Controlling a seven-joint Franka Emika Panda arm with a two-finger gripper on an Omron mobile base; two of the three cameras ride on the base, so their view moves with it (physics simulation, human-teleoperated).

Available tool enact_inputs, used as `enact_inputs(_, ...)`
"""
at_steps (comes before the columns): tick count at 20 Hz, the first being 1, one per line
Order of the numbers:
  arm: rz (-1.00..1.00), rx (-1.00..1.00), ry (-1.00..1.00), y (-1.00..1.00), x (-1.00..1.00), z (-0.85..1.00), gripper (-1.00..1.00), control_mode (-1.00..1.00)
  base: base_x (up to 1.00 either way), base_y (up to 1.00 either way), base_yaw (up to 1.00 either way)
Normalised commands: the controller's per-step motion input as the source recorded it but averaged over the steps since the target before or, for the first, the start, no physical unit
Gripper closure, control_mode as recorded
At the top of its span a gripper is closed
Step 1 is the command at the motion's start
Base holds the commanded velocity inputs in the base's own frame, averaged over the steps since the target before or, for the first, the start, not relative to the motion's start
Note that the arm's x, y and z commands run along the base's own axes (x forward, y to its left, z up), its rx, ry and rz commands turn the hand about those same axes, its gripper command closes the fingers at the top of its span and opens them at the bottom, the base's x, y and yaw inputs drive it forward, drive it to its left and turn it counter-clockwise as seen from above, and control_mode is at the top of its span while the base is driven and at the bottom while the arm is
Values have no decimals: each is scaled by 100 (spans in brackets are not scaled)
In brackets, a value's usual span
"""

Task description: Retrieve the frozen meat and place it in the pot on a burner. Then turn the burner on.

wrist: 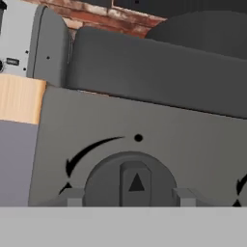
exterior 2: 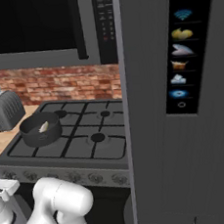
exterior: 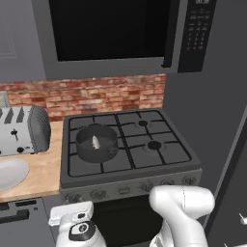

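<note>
Meat (exterior: 95, 142), a slim pale fish-shaped piece, is seen lying inside the pot (exterior: 96, 143), which sits on the front left burner grate of the stove (exterior: 130, 140); that first part of the task is judged done. What remains is the knob (wrist: 131, 182), shown close up in the hand view, directly ahead of the gripper (wrist: 128, 198). Its raised bar is set upright, the triangle mark aimed at twelve o'clock toward a small dot on the control panel (wrist: 144, 125), with a curved arrow sweeping from twelve round to nine o'clock. The fingers (wrist: 72, 197) are seen spread, one at nine o'clock and one at three o'clock of the knob, seemingly straddling it; whether the knob is actually pinched cannot be told. A toaster (exterior: 21, 130) stands on the wooden tabletop (exterior: 46, 169) at nine o'clock of the stove.
</note>
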Motion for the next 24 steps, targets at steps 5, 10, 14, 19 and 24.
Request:
enact_inputs(5, 14, -29, 0, 0, 0, 0, 100, -100, 0, 0, 0)
enact_inputs(10, 13, -28, 0, 0, 0, -1, 100, -100, 0, 0, 0)
enact_inputs(14, 10, -26, 4, 0, 0, -3, 100, -100, 0, 0, 0)
enact_inputs(19, 8, -25, 6, 0, 0, -6, 100, -100, 0, 0, 0)
enact_inputs(24, 7, -23, 7, 0, 0, -7, 100, -100, 0, 0, 0)
